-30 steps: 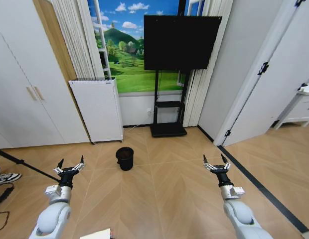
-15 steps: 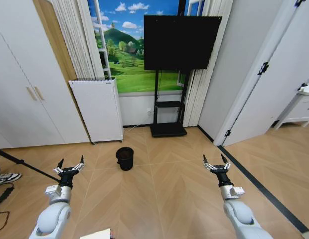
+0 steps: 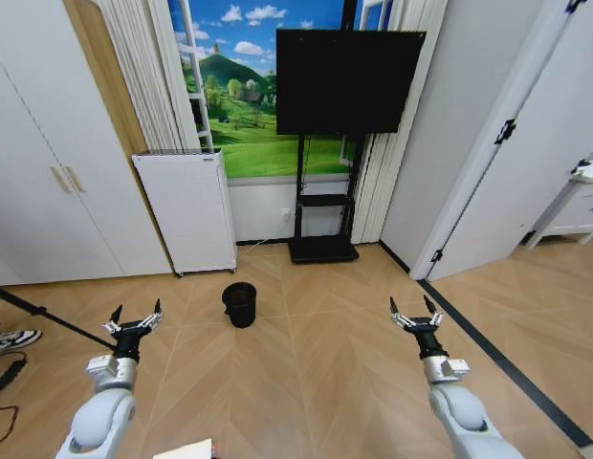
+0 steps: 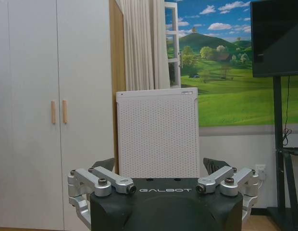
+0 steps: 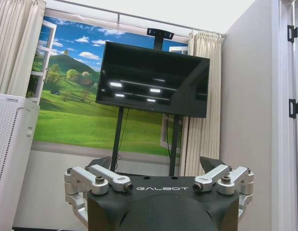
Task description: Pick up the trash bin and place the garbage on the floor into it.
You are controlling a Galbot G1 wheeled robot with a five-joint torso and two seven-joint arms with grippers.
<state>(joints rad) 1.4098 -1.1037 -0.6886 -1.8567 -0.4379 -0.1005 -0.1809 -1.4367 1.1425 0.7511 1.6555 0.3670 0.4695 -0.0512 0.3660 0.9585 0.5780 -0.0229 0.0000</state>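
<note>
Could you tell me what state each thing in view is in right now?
trash bin: upright on the floor, untouched.
left gripper: open, empty, held low.
right gripper: open, empty, held low.
television: screen dark.
wardrobe doors: closed.

Trash bin (image 3: 239, 303): black, with a dark reddish-brown interior.
Floor (image 3: 316, 363): light tan wood laid in a herringbone pattern, with a dark strip along the right-hand wall.
Left end effector (image 3: 135, 320): black fingers on a black and silver-grey wrist; white arm shell.
Right end effector (image 3: 416, 315): black fingers, silver-grey linkages, white arm shell.
Appliance (image 3: 187, 211): white, its front covered in fine perforated dots.
Screen (image 3: 346, 80): glossy black on a black stand.
Mural (image 3: 241, 105): green hills and meadow under blue sky with white clouds.
Wardrobe (image 3: 48, 163): white doors with pale wooden handles.
Curtains (image 3: 143, 72): cream, vertically pleated.
</note>
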